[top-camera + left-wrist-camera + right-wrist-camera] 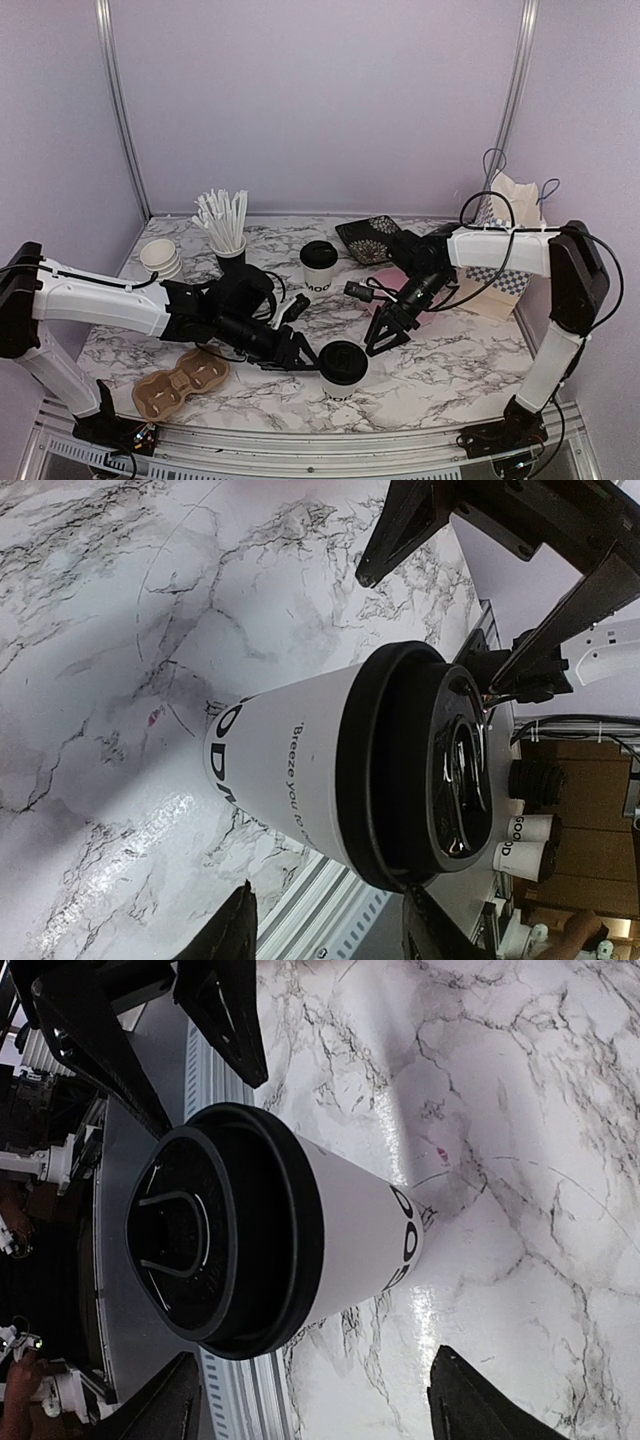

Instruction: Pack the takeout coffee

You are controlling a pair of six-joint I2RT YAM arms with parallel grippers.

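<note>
Front cup [343, 367] flanked by L fingers [300, 355] & R fingers [380, 338]; open marble [450, 365] to its R.

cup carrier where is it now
Top view: the cup carrier lies front left on the table, left of the nearer lidded cup.

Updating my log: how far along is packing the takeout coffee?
Done: nothing; the brown cardboard cup carrier sits empty. In hand: the open left gripper and open right gripper flank the near black-lidded white paper cup, neither gripping. Left: that cup and the far cup, both on the marble table.
</note>
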